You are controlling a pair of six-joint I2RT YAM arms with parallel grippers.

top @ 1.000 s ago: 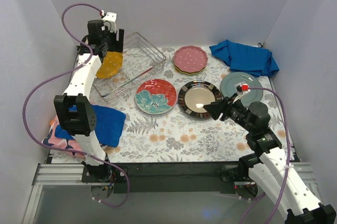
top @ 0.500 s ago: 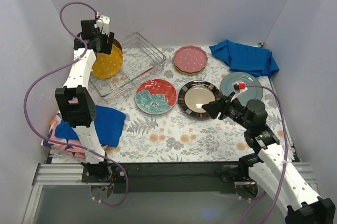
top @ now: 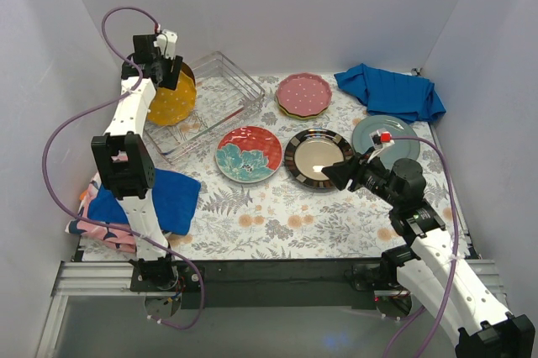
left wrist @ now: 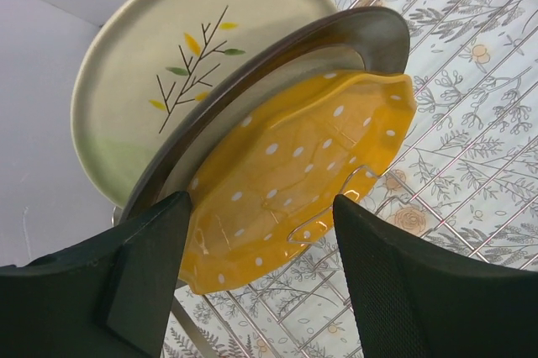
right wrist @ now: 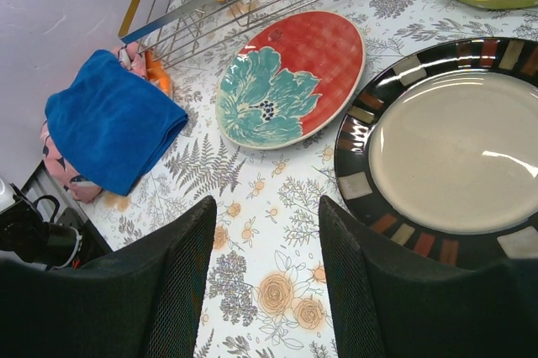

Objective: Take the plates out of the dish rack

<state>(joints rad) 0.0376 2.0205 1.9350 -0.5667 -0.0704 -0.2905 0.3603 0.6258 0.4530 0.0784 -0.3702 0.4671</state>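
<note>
While the left gripper (left wrist: 259,204), jaws apart and unclamped, brackets the orange dotted plate (left wrist: 286,181) standing beside a grey plate (left wrist: 370,34) and a cream sprig plate (left wrist: 160,64) in the dish rack (top: 227,89), the right gripper (right wrist: 267,207) hovers open and empty over the desk (top: 277,207), where the floral plate (top: 249,154), dark-rimmed plate (top: 318,159), grey-teal plate (top: 405,144) and pink scalloped plate (top: 304,93) on a lime-green plate (top: 290,113) already lie, so the unloading is judged past halfway.

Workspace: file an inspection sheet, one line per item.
Surface: floral-print tablecloth, flat.
Job's things: silver wire dish rack holds orange dotted plate, cream sprig plate, grey-rimmed plate between; unloaded: teal-red floral plate, dark-rimmed glossy plate, grey-teal plate, pink scalloped plate atop lime-green plate.
Clutter: crumpled blue cloth far right; folded blue cloth near left.
Grippers: left gripper open above rack; right gripper open, empty.
Cables: purple cables loop along both arms.
Surroundings: plain pale walls.
</note>
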